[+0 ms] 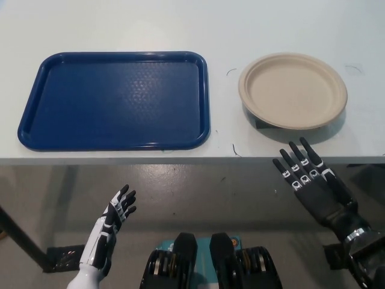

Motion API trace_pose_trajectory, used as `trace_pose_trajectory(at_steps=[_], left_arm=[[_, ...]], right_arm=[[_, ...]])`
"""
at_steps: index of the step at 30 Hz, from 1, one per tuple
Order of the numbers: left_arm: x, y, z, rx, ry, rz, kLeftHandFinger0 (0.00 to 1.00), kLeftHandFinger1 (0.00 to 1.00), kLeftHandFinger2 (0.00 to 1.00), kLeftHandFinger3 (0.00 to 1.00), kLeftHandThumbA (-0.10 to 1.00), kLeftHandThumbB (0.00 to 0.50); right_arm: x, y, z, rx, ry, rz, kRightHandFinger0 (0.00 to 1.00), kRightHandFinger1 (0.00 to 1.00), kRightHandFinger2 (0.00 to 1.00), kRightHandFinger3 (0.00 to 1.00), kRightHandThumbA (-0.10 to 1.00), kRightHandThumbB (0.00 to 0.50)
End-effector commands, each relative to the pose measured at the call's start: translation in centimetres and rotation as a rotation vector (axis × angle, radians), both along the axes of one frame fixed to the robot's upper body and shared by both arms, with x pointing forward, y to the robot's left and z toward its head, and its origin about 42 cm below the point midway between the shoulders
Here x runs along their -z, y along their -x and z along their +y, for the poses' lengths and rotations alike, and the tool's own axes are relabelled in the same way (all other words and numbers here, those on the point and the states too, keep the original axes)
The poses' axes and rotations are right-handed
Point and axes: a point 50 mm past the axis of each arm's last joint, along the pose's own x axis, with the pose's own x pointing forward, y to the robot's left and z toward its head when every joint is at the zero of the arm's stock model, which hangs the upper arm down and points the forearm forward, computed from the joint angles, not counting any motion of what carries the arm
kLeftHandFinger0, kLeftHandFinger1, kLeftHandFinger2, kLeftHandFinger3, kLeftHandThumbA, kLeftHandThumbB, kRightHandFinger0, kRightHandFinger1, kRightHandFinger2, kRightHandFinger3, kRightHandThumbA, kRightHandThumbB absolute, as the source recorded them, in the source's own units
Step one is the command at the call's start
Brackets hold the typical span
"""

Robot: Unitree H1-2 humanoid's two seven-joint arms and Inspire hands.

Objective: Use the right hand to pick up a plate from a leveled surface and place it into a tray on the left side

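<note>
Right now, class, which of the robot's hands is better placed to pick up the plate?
The right: the black right hand, open, sits just below the round beige paper plate; the white left hand is far off.

one blue tray [114,101] lies on one pale table [252,24]. one beige plate [293,90] sits on that same table. two robot hands show below the table edge: one white left hand [111,226], one black right hand [310,180].
</note>
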Motion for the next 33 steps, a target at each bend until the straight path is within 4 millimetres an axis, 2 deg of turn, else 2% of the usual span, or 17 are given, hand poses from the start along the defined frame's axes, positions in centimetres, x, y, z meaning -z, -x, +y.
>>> trace_pose_trajectory(at_steps=[1, 11, 33], left_arm=[[-1.2, -0.4, -0.1, -0.004, -0.006, -0.072, 1.00, 1.00, 1.00, 1.00, 1.00, 0.356], [-1.3, -0.5, -0.1, 0.001, -0.003, -0.076, 1.00, 1.00, 1.00, 1.00, 1.00, 0.353], [-1.3, -0.5, -0.1, 0.008, -0.011, -0.076, 1.00, 1.00, 1.00, 1.00, 1.00, 0.352]], right_arm=[[-1.8, -1.6, 0.3, -0.008, -0.023, -0.053, 1.00, 1.00, 1.00, 1.00, 1.00, 0.332], [-2.3, -3.1, 0.4, -0.001, -0.012, -0.040, 1.00, 1.00, 1.00, 1.00, 1.00, 0.333], [-1.7, -7.4, 0.0, 0.016, 0.038, 0.012, 1.00, 1.00, 1.00, 1.00, 1.00, 0.352]])
